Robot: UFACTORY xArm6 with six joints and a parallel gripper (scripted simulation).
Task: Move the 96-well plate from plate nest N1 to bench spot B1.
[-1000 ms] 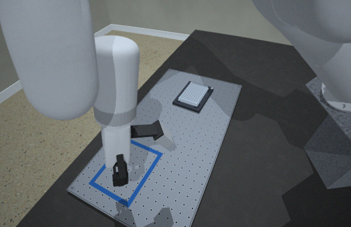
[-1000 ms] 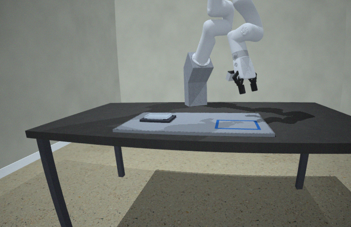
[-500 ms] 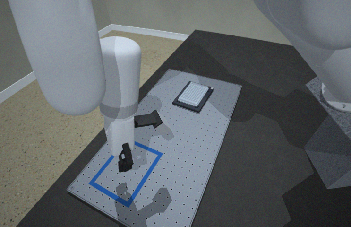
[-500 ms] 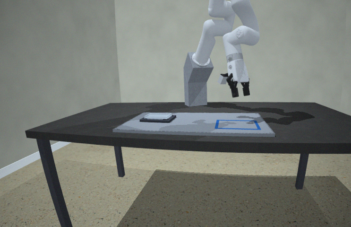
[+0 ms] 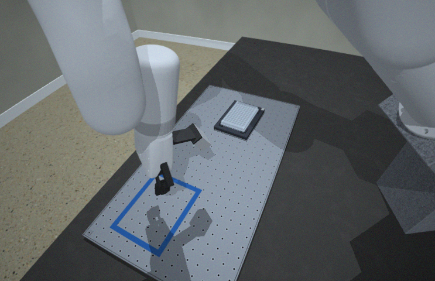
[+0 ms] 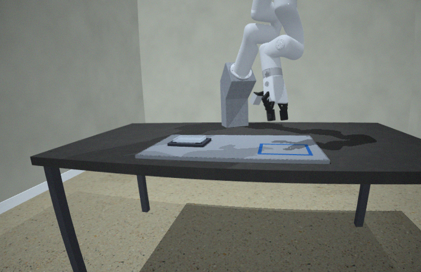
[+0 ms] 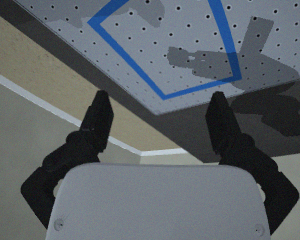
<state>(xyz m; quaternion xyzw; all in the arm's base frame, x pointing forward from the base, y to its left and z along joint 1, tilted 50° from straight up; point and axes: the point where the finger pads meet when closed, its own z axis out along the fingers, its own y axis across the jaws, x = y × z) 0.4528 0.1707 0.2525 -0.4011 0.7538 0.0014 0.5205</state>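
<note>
The white 96-well plate (image 5: 240,116) sits flat in the black plate nest N1 (image 5: 239,119) at the far end of the grey perforated deck; it also shows in the exterior view (image 6: 189,139). The blue taped outline B1 (image 5: 155,215) lies at the near end of the deck, also in the exterior view (image 6: 284,149) and the wrist view (image 7: 169,30). My gripper (image 6: 276,114) hangs open and empty high above the table, near the outline and far from the plate. In the wrist view both black fingers stand wide apart with nothing between them.
The grey deck (image 6: 231,149) lies on a dark table. The arm's grey pedestal (image 6: 233,96) stands behind the deck. Large white arm links (image 5: 91,62) block part of the top view. The table edge and floor show in the wrist view.
</note>
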